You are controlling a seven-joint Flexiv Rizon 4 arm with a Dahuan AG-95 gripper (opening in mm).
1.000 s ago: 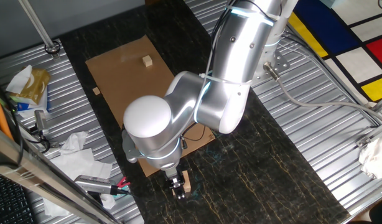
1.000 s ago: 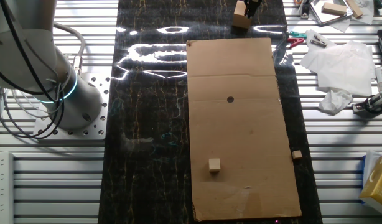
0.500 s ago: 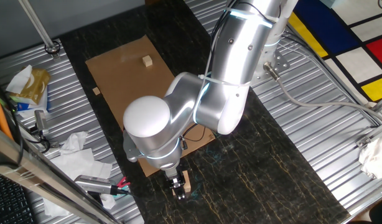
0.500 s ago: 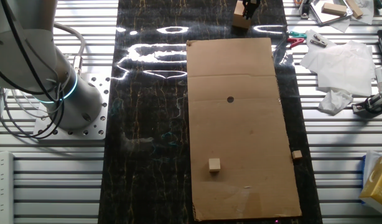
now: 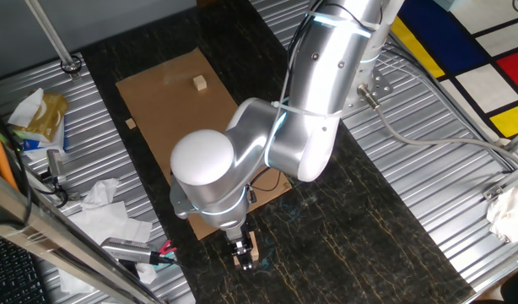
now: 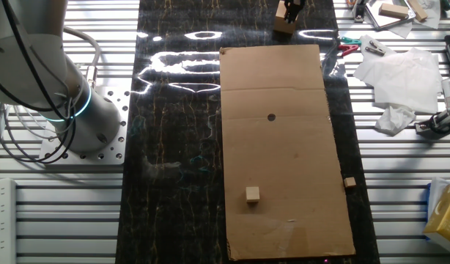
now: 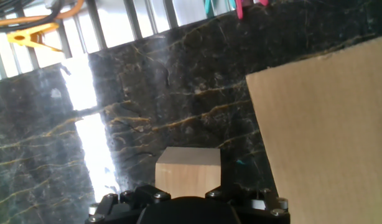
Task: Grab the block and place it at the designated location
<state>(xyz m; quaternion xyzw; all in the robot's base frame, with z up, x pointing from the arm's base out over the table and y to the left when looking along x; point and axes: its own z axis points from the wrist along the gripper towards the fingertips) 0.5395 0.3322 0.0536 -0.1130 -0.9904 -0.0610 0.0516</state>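
Observation:
The block (image 5: 254, 247) is a pale tan wooden cube on the dark marble strip, just off the near end of the brown cardboard sheet (image 5: 158, 110). My gripper (image 5: 244, 255) is open just above it. In the other fixed view the block (image 6: 283, 17) sits at the top edge with the gripper (image 6: 291, 10) over it. The hand view shows the block (image 7: 188, 171) below the jaws, beside the sheet (image 7: 328, 124). The black dot (image 6: 271, 116) lies in the sheet's upper half, well away from the block. My arm hides the dot in the first fixed view.
A much smaller tan cube (image 6: 252, 193) lies on the sheet's far end. A tiny tan chip (image 6: 349, 182) lies just off its edge. Crumpled tissue (image 6: 393, 81) and a red-handled tool (image 6: 347, 48) lie beside the strip. The robot base (image 6: 78, 117) stands opposite.
The block and gripper have not moved in the other fixed view. The arm has moved a little.

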